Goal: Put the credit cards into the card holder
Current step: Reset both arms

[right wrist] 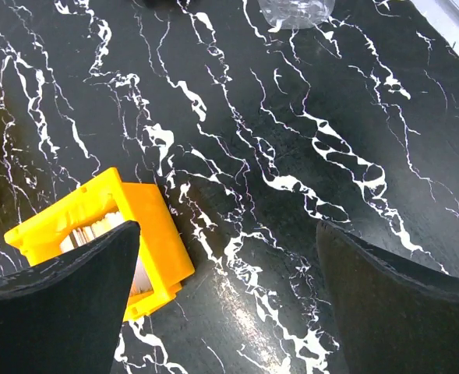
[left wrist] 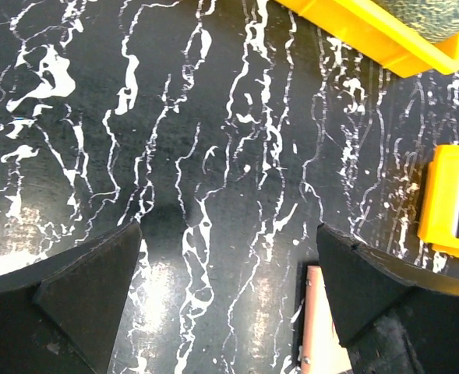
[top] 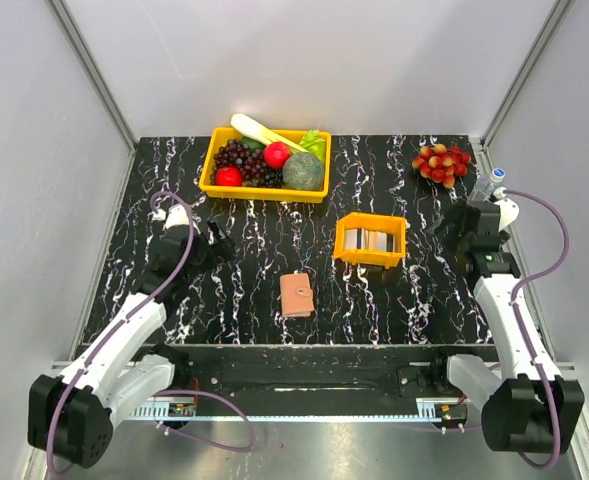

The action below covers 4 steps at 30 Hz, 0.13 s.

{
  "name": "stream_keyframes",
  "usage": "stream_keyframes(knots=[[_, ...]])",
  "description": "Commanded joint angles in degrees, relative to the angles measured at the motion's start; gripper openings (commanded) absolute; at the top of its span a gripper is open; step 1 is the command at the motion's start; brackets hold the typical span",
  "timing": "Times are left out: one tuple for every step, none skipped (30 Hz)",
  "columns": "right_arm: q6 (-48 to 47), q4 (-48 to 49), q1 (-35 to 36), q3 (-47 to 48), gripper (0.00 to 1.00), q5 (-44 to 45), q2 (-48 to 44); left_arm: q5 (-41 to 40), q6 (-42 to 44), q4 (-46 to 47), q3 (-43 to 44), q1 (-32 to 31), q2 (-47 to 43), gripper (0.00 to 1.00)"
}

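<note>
The tan-pink card holder (top: 297,295) lies closed on the black marbled table, near the front centre. Its edge shows in the left wrist view (left wrist: 316,323), partly behind my right finger. The credit cards (top: 370,240) stand on edge in a small orange tray (top: 370,258) right of centre; their pale edges show in the right wrist view (right wrist: 89,231). My left gripper (top: 217,241) is open and empty at the left, above bare table (left wrist: 229,257). My right gripper (top: 444,222) is open and empty at the right, just right of the tray (right wrist: 227,265).
A yellow bin (top: 264,190) of toy fruit and vegetables stands at the back centre. A bunch of red grapes (top: 441,163) lies at the back right. A clear plastic bottle (top: 486,184) stands by the right arm. White walls close in the table.
</note>
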Motion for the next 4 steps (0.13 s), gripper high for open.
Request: stream_keyframes(knots=[[-1.8,3.1,-1.2,2.8,0.99,1.6,2.5,-4.1,1.1,1.0,2.9,1.4,2.3,0.99],[-2.4,4.0,-1.2,2.3,0.99,3.5,3.2,-3.7,1.3,1.9,2.9,1.9,2.7,0.99],[-2.6,5.2,-1.2,1.9,0.99,5.7,3.9,-4.7,1.3,2.4,2.8,2.0,2.7,0.99],[-2.5,6.4,-1.2,1.2,0.99,7.8,4.3,-6.2,1.1,3.2,2.4,2.0,2.4,0.99]])
